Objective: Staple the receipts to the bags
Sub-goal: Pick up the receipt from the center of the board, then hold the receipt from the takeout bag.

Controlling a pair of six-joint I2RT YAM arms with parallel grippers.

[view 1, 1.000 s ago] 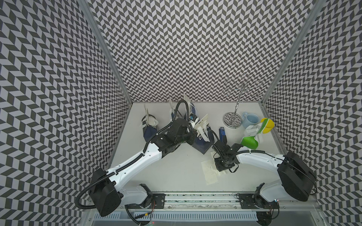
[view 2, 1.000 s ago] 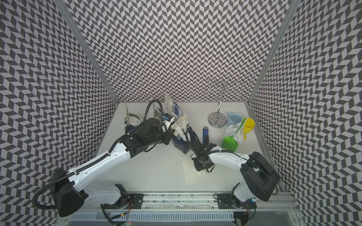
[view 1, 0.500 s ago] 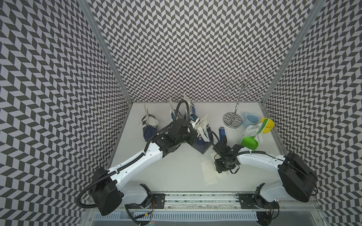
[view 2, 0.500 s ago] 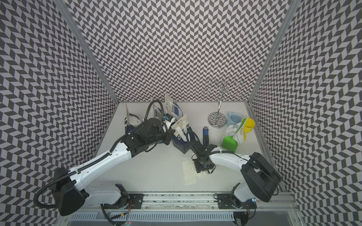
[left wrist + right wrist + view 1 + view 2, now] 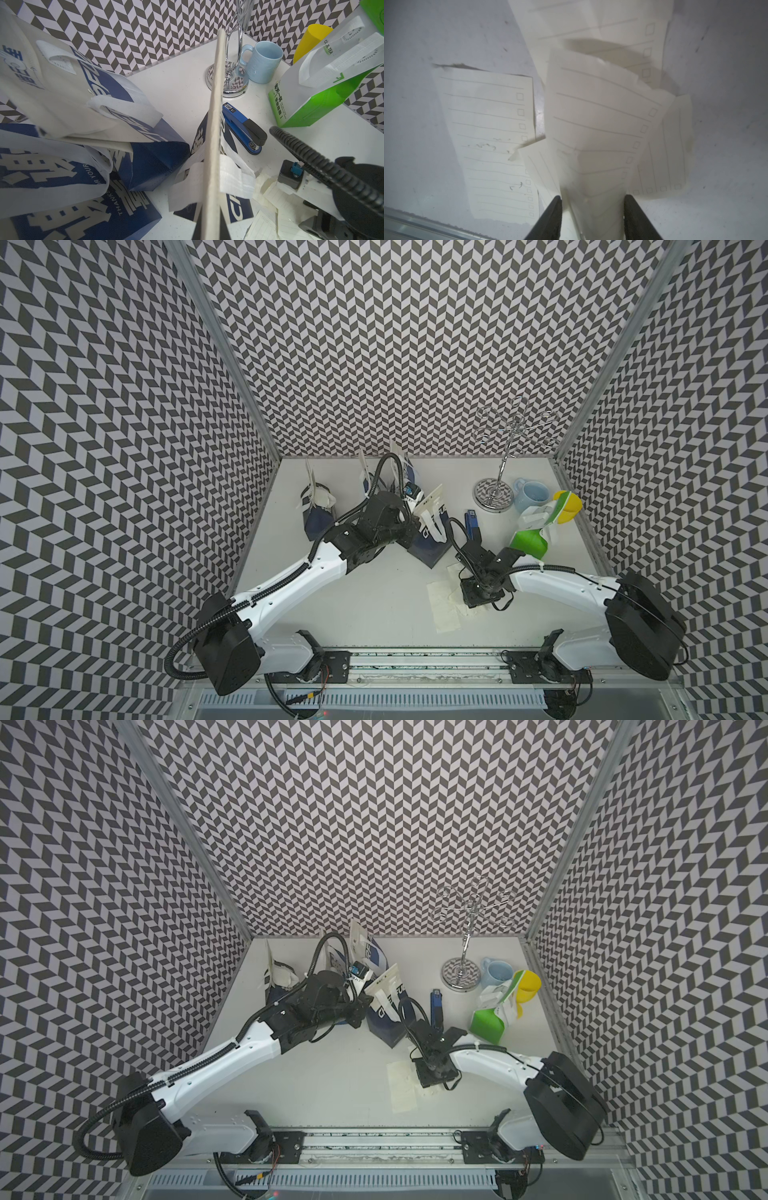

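The right claw [image 5: 591, 199] points down at the tabletop [image 5: 353, 605] and stands part-way open. Its fingers [image 5: 553, 216] sit either side of a curled receipt [image 5: 596, 124] that buckles up between them. More receipts [image 5: 444, 610] lie flat and overlapping beneath it and out toward its 8 o'clock in a top view. The stapler [image 5: 471, 522] lies apart at its 12 o'clock, and the green bag [image 5: 530, 541] stands at 2 o'clock. The left claw [image 5: 210, 227] is closed on the top edge of a dark blue bag [image 5: 430, 549] standing near mid-tabletop. The other blue bags [image 5: 316, 518] crowd the 11 o'clock corner, partly hidden by the left arm. A pale blue mug [image 5: 532, 493] sits at the tabletop's 1 o'clock.
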